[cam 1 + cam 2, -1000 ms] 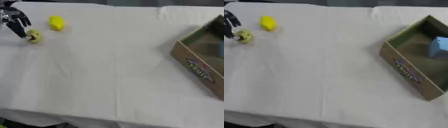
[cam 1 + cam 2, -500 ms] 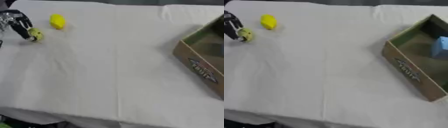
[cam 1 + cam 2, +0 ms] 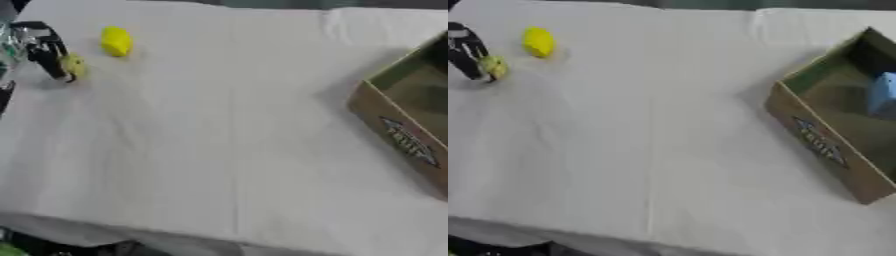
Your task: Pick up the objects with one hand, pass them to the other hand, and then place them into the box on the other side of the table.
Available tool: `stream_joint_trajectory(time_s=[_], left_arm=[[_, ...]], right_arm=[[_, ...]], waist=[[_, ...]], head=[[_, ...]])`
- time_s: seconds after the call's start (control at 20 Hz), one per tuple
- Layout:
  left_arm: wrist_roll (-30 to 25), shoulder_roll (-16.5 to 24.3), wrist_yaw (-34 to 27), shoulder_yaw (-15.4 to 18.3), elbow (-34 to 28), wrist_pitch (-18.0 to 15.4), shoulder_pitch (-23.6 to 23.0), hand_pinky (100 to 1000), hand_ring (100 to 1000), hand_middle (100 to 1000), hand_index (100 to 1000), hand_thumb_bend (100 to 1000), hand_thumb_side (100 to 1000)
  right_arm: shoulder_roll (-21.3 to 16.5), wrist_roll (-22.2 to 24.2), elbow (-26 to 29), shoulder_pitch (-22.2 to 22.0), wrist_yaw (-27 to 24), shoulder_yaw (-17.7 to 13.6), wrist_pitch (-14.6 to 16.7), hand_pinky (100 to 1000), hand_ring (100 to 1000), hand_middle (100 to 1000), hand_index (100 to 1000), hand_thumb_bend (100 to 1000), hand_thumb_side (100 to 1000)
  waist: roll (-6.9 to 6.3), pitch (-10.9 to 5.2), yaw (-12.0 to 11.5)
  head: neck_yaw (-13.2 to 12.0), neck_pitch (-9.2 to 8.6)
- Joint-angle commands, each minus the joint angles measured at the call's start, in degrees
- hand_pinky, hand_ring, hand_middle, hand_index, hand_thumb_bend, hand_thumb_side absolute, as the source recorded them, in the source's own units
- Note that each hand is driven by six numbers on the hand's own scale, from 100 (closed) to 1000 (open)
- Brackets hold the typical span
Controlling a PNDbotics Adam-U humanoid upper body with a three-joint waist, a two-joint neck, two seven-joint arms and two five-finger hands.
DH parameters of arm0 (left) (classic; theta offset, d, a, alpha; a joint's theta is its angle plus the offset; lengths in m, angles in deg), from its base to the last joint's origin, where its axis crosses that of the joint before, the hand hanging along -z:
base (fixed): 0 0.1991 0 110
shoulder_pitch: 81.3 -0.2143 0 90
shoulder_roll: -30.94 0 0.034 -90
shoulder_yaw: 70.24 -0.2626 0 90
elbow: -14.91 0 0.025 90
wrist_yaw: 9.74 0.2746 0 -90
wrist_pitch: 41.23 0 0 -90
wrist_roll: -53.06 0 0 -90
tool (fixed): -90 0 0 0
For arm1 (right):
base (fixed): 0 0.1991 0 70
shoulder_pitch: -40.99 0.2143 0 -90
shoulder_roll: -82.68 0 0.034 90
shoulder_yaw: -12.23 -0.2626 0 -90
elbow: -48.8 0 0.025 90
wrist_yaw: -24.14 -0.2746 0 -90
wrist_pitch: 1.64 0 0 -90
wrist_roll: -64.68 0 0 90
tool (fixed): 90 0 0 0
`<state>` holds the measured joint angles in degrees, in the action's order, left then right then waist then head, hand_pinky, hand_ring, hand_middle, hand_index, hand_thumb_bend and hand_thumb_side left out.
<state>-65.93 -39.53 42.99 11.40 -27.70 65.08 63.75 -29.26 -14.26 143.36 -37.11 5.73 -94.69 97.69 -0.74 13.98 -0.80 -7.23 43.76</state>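
Since a second ago my left hand (image 3: 39, 47) has stayed at the small yellow-green object (image 3: 73, 66), with no lift off the white table (image 3: 219, 150); the pick-up step is, in my judgement, not finished. The object sits far left of the cardboard box (image 3: 833, 135), across the table from it. My dark fingers (image 3: 51, 60) point down and touch it. I cannot tell whether they close on it. A yellow object (image 3: 115, 41) lies just beyond. The box holds a blue block (image 3: 881, 92). My right hand is out of view.

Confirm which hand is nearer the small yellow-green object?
Left. The left hand is at the small yellow-green object, fingers touching it. The right hand shows in neither view.
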Motion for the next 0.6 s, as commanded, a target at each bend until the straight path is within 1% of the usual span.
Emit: stream_joint_trajectory(time_s=[0.05,0.1,0.2,0.3,0.35,0.4,0.6], left_arm=[[0.6,1.1,1.8,0.2,0.1,0.1,1.4,726,753,668,711,312,100],[0.7,1.0,2.6,0.1,0.2,0.1,1.4,719,743,653,693,270,100],[0.8,0.9,3.7,0.2,0.4,0.1,1.5,709,732,637,667,220,100],[1.0,0.7,4.5,0.2,0.4,0.0,1.5,694,708,611,616,139,100],[1.2,0.7,4.7,0.2,0.4,0.0,1.6,688,698,604,603,117,100],[1.3,0.7,4.9,0.2,0.2,-0.1,1.6,683,692,598,593,100,100],[1.7,0.9,4.8,-0.1,-1.1,-0.5,1.8,676,675,583,572,100,100]], right_arm=[[-1.1,0.4,0.2,0.4,0.4,-0.5,0.1,970,773,848,738,100,523],[-1.0,0.4,0.1,0.4,0.5,-0.5,0.0,971,773,849,735,100,522],[-1.0,0.5,0.1,0.3,0.6,-0.6,0.1,971,774,849,729,100,521],[-1.0,0.5,0.0,0.2,0.7,-0.7,0.1,972,774,849,728,100,522],[-1.0,0.6,0.0,0.1,0.7,-0.7,0.1,972,774,849,728,100,522],[-1.0,0.6,0.0,0.1,0.7,-0.7,0.1,972,774,849,727,100,521],[-1.2,0.8,0.0,0.1,0.5,-0.7,0.0,972,775,850,728,100,521]], waist=[[0.18,0.33,0.1],[0.19,0.36,0.1],[0.21,0.40,0.1],[0.21,0.38,0.1],[0.21,0.36,0.1],[0.20,0.32,0.1],[0.09,-0.01,-0.2]], head=[[-0.4,-0.29],[-0.4,-0.26],[-0.4,-0.19],[-0.5,-0.09],[-0.5,-0.04],[-0.5,0.05],[-0.7,0.34]])
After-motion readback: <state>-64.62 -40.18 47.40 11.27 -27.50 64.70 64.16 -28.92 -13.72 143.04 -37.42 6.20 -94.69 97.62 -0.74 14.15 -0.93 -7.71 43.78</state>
